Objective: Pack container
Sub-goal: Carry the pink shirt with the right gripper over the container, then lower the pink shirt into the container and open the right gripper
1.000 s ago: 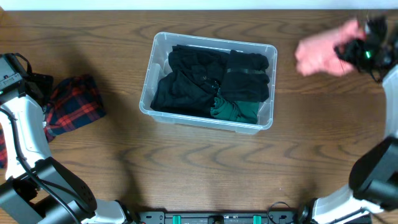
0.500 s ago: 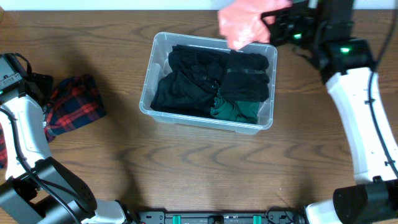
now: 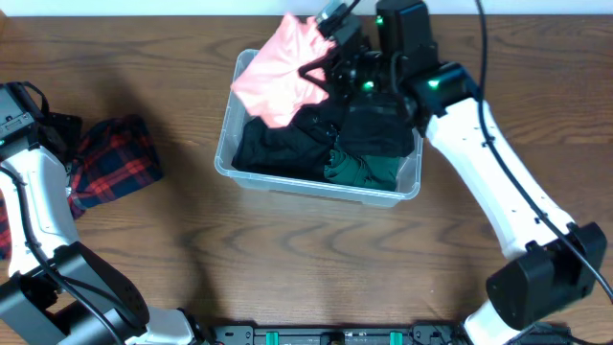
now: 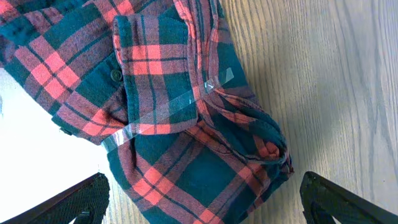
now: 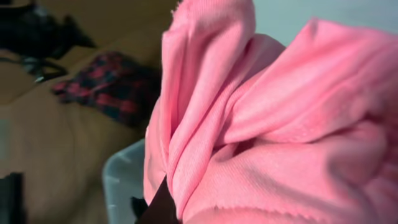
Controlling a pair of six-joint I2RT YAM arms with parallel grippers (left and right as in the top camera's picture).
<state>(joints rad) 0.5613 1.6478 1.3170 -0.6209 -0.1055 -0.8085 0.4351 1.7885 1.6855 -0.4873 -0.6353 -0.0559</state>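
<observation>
Pink cloth (image 3: 276,79) is pinched by the right end effector (image 3: 324,59); beneath it, the container (image 3: 316,189) is filled with dark clothes (image 3: 278,144).

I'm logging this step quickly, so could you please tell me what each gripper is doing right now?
Left gripper: open, empty, above the plaid shirt.
Right gripper: closed, holding the pink cloth over the container.

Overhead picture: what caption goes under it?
The right fingers hold a pink cloth over the clear container of dark clothes; plaid shirt outside.
</observation>
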